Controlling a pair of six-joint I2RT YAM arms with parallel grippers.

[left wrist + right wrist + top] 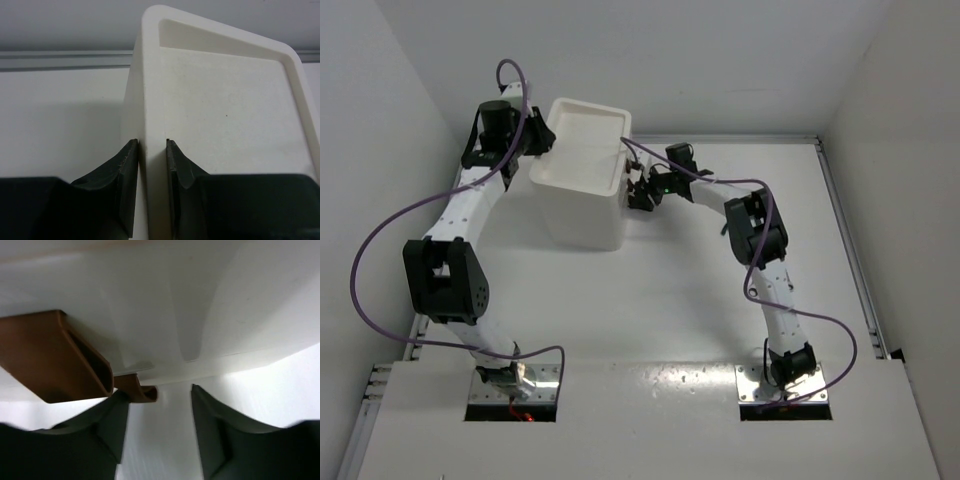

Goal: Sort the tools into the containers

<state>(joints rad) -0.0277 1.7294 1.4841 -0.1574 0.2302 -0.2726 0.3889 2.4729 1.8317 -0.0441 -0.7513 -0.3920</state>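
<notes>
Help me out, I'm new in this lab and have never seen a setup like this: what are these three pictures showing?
The top picture looks down on two white robot arms bolted to a table. Each ends in a two-finger claw with a small camera; the other pictures come from those. Between the arms stands a white plastic cabinet with a shallow tray top. The left claw has its dark fingers either side of the tray's rim, holding the cabinet. The right claw is open at the cabinet's front, next to the brown drawer handles, gripping nothing. Only parts of tools are visible.
</notes>
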